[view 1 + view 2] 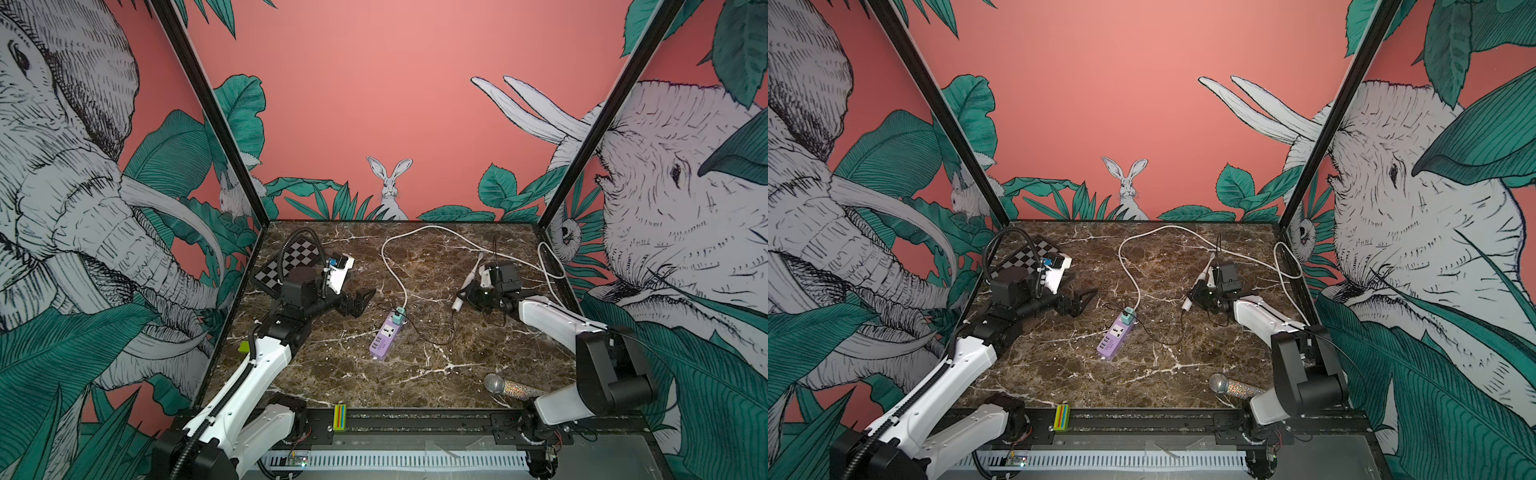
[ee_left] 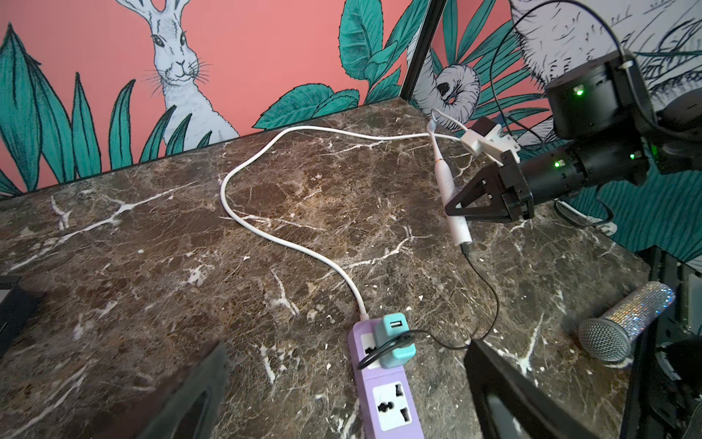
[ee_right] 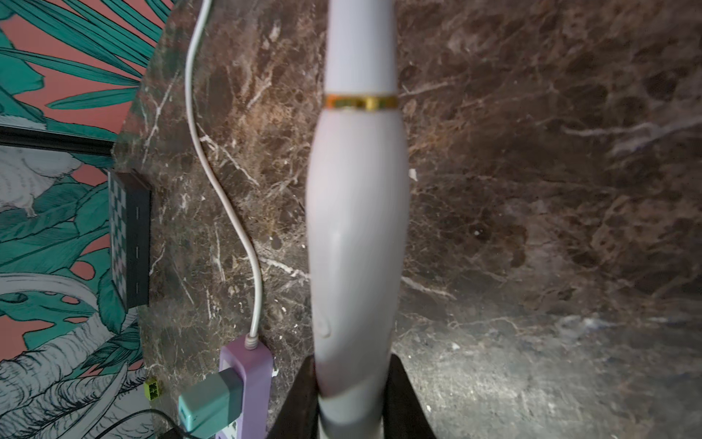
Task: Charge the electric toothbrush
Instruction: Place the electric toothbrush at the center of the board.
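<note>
Right wrist: right gripper [image 3: 355,395] clamps the electric toothbrush [image 3: 357,228] mid-frame (black cable [image 2: 494,304] at its base); left gripper [image 1: 360,302] gapes wide, centre-left in a top view.

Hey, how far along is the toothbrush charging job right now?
Looks done: black cable runs from teal adapter on the power strip into the electric toothbrush base. In hand: right end effector grips the handle. Remaining: set it down, release. Left end effector open, empty.
</note>
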You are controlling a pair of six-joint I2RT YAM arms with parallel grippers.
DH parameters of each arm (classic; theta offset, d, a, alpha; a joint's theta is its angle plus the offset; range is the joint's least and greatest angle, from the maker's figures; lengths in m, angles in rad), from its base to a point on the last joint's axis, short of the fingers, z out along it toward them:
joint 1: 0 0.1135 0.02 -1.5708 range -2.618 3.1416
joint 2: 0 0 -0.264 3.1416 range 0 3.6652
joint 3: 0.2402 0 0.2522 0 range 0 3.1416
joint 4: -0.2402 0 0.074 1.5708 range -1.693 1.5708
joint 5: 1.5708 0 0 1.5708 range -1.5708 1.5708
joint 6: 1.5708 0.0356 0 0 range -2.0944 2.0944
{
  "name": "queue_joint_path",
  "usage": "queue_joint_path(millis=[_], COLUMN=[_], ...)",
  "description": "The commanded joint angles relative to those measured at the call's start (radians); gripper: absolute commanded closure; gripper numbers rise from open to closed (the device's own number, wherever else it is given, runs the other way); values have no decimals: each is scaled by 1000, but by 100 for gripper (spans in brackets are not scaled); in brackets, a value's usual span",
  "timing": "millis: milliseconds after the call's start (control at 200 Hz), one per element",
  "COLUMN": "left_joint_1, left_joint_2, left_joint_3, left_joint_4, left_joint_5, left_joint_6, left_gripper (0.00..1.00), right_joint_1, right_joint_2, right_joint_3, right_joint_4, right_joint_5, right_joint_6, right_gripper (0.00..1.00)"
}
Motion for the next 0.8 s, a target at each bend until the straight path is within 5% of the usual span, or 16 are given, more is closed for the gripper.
queue_joint_path(millis=[0, 300, 420, 670, 735, 795], left_joint_1=[3, 3, 3, 3, 3, 3], left_joint_2=[-4, -23, -30, -72, -96, -119], left_joint_3=[12, 20, 17, 31, 34, 27], left_joint_4=[-37, -83, -89, -114, -112, -93], left_joint_5=[-48, -129, -165, -320, -387, -458], left_joint_6=[19, 24, 16, -8, -15, -20], left_gripper=[1, 1, 1, 1, 1, 1], right_joint_1=[-11, -21, -23, -23, -29, -47], right_joint_2=[49, 164, 177, -17, -132, -237], right_joint_3=[36, 86, 88, 53, 23, -8], right_joint_4=[26, -40, -57, -67, -62, -47], right_joint_5=[13, 32, 44, 165, 256, 317], right_joint_6=[4, 1, 1, -59, -107, -180], right_gripper=[100, 100, 90, 47, 4, 2])
